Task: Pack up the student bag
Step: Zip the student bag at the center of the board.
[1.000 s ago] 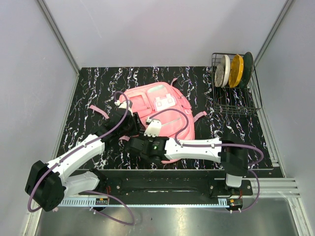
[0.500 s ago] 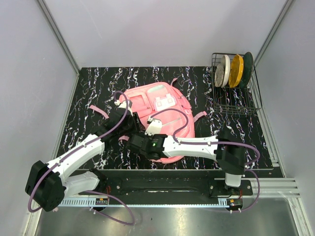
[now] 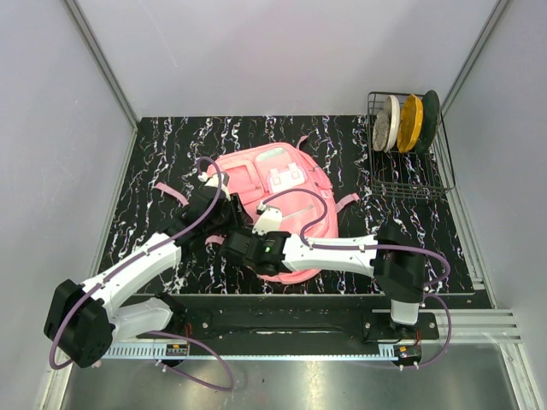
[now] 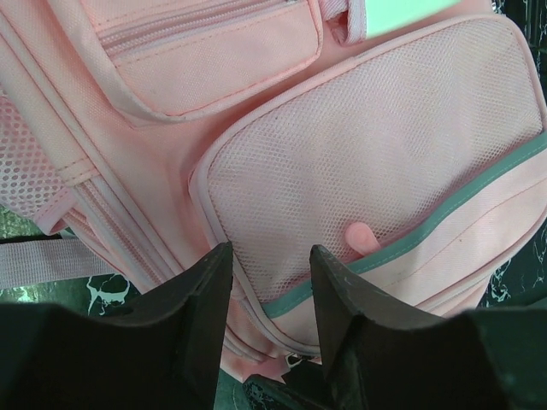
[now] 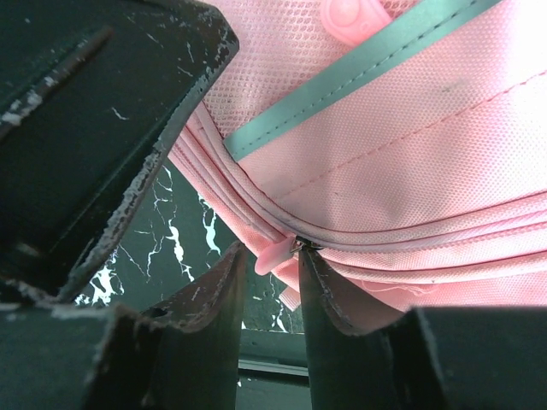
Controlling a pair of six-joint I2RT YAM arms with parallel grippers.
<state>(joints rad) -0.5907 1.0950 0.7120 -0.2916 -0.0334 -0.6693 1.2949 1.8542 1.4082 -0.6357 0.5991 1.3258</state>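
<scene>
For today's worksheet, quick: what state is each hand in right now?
Left hand: open, holding nothing, over the student bag.
Right hand: part open, at the pink zipper pull.

From above, my left arm [image 3: 141, 265] and right arm [image 3: 342, 252] cover the bag's [image 3: 286, 175] near-left edge, and the right tool [image 5: 272, 256] has its fingertips hidden under its wrist. In the right wrist view a pink pull [image 5: 275, 253] sits at those tips — not pinched. A dark blurred bulk [image 5: 94, 128] fills the upper left. In the left wrist view the bag runs off every edge but the bottom — a pale patch [image 4: 402, 13] is cropped at the top.
</scene>
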